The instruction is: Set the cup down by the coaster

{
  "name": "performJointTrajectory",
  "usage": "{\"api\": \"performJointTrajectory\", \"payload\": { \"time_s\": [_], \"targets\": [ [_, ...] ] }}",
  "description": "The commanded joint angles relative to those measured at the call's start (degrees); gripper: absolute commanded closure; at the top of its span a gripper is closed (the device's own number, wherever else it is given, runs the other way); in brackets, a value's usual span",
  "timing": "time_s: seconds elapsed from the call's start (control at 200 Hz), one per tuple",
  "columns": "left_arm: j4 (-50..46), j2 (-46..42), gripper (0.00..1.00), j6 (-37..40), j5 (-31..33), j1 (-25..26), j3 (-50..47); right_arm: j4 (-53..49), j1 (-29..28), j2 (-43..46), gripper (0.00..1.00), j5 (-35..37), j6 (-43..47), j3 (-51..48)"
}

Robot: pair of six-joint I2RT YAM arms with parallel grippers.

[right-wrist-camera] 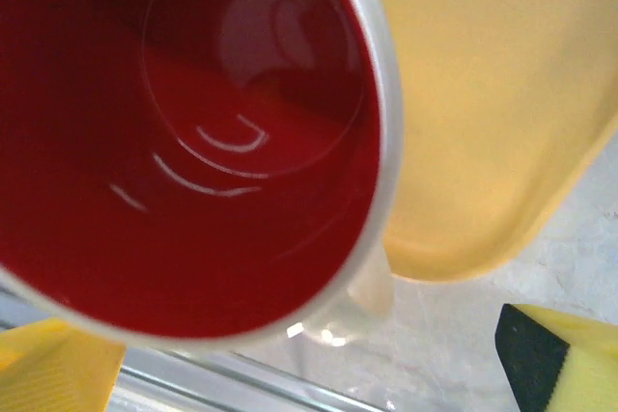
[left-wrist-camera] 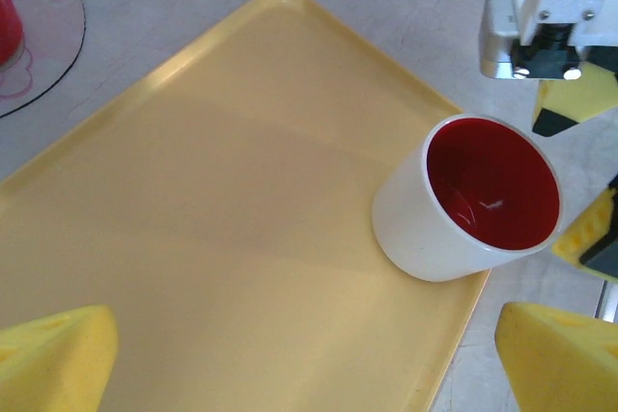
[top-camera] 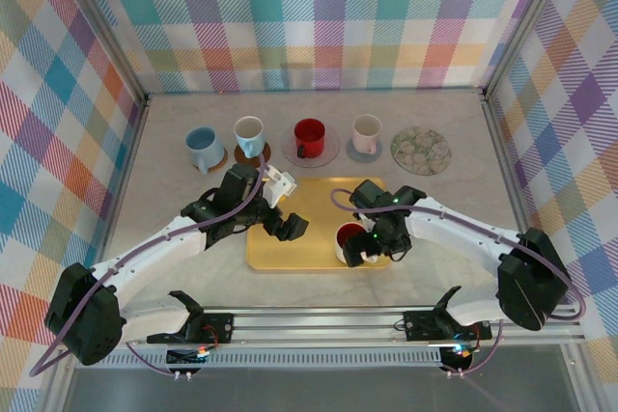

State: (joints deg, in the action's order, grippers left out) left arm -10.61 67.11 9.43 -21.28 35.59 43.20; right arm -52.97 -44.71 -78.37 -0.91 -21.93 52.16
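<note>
The cup [top-camera: 350, 237], white outside and red inside, stands at the near right corner of a yellow tray [top-camera: 290, 253]. My right gripper [top-camera: 372, 243] hangs open right over it. The red inside of the cup [right-wrist-camera: 193, 142] looms close in the right wrist view, its handle [right-wrist-camera: 362, 296] between my yellow fingertips [right-wrist-camera: 555, 364]. The empty patterned coaster [top-camera: 420, 150] lies at the back right of the table. My left gripper [top-camera: 285, 226] is open above the tray's left half. In its wrist view the cup [left-wrist-camera: 454, 229] sits ahead, and nothing lies between its pads [left-wrist-camera: 53, 354].
Several other cups stand in a row at the back, each on its own coaster: blue [top-camera: 203, 147], light blue with a white inside [top-camera: 249, 134], red [top-camera: 309, 137], pale pink [top-camera: 366, 132]. A metal rail [top-camera: 319, 320] runs along the near edge.
</note>
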Motion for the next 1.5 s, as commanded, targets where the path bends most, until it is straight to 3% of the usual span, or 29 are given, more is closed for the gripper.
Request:
{"api": "performJointTrajectory", "payload": {
  "time_s": [0.0,0.56,1.18,1.495],
  "targets": [
    [-1.4,-1.1,0.00,-0.5,0.2,0.4,-0.5,3.2,-0.2,-1.9,0.01,1.3,-1.9,0.4],
    [-2.1,1.0,0.00,0.1,0.9,0.4,1.4,6.4,5.9,-9.5,0.02,1.7,3.2,6.6],
    [-3.8,6.4,0.00,1.2,0.5,0.4,6.9,8.1,10.2,-15.9,0.12,-0.5,9.4,14.5],
    [-3.8,6.9,0.00,1.6,0.1,0.4,7.9,6.9,10.8,-17.4,0.09,-0.7,11.5,18.8]
  ]
}}
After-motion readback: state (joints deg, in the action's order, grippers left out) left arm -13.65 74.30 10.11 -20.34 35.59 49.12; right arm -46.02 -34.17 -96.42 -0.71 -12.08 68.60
